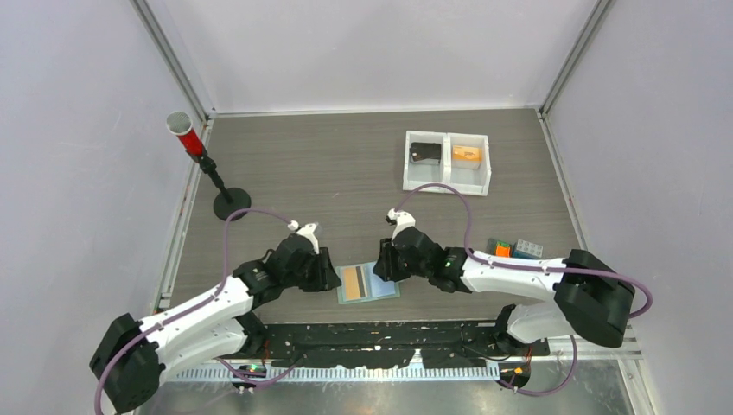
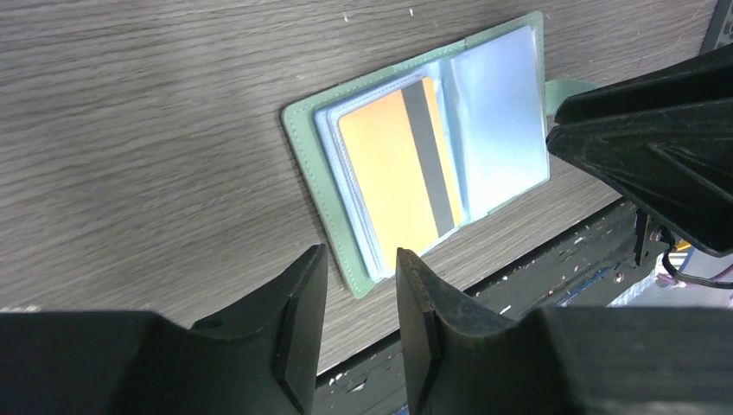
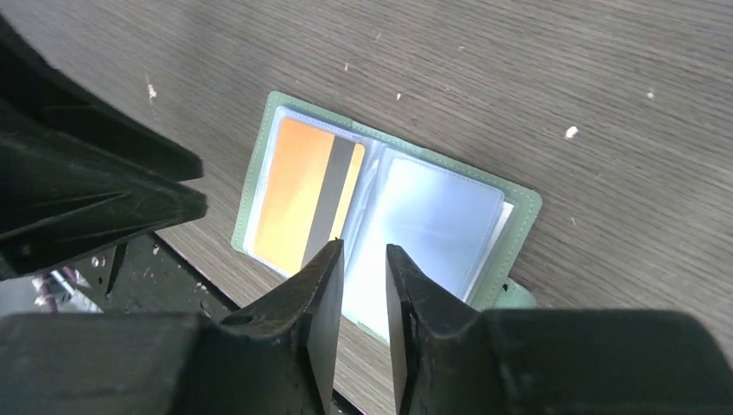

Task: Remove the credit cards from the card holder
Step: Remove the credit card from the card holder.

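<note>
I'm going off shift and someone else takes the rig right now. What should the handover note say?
Left gripper: jaws slightly apart, empty, at the left edge of the sage-green bifold card holder.
Right gripper: jaws slightly apart, empty, over the holder's middle.
Holder lies open on the grey wood-grain table, near its front edge.
Orange card with grey stripe sits in its left half; right pocket looks pale blue, card unclear.
Done: holder opened. Left: take the cards out.

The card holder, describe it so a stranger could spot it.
Look at the grey table's near edge, between the left gripper and right gripper. The card holder lies open: sage-green, pale pockets, an orange card showing, unlike the black piece in the white tray.
</note>
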Motion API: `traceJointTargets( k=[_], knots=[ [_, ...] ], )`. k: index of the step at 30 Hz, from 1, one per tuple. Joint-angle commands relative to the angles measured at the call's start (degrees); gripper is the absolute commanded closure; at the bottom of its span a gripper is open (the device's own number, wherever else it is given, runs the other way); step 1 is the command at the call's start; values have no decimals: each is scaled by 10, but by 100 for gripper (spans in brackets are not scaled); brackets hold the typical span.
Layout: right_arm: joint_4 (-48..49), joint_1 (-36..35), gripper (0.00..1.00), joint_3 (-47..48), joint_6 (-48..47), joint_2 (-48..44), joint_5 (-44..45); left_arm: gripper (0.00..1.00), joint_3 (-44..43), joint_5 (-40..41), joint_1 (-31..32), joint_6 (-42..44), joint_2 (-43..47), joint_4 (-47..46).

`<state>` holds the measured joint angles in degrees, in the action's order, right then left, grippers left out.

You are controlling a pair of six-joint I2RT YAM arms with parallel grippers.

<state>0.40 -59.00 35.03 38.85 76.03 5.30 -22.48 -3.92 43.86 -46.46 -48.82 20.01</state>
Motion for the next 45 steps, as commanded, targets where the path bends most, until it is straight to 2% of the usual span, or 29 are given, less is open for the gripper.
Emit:
traceJointTargets(
  k=[1, 6, 15, 21, 32, 40, 43, 45],
  knots=[
    [82, 22, 71, -16, -35, -14, -88, 65, 0, -28, -2, -8, -46, -98],
    [152, 50, 73, -37, -20, 12, -159, 75, -11, -34, -3, 6, -108, -119],
    [174, 53, 71, -16, -3, 88, -184, 81, -9, -29, -2, 9, -174, -133],
    [182, 53, 71, -16, 17, 129, -188, 82, -7, -27, -2, 8, -194, -137],
    [153, 54, 63, -18, 32, 117, -170, 83, -2, -25, -2, 0, -209, -137],
    [252, 74, 73, -43, 50, 133, -214, 83, -3, -25, -2, 2, -209, -121],
    [304, 91, 90, -59, 57, 130, -233, 84, -10, -17, -2, 4, -204, -103],
    [346, 102, 94, -77, 69, 128, -250, 84, -12, -12, -2, 6, -201, -94]
  ],
)
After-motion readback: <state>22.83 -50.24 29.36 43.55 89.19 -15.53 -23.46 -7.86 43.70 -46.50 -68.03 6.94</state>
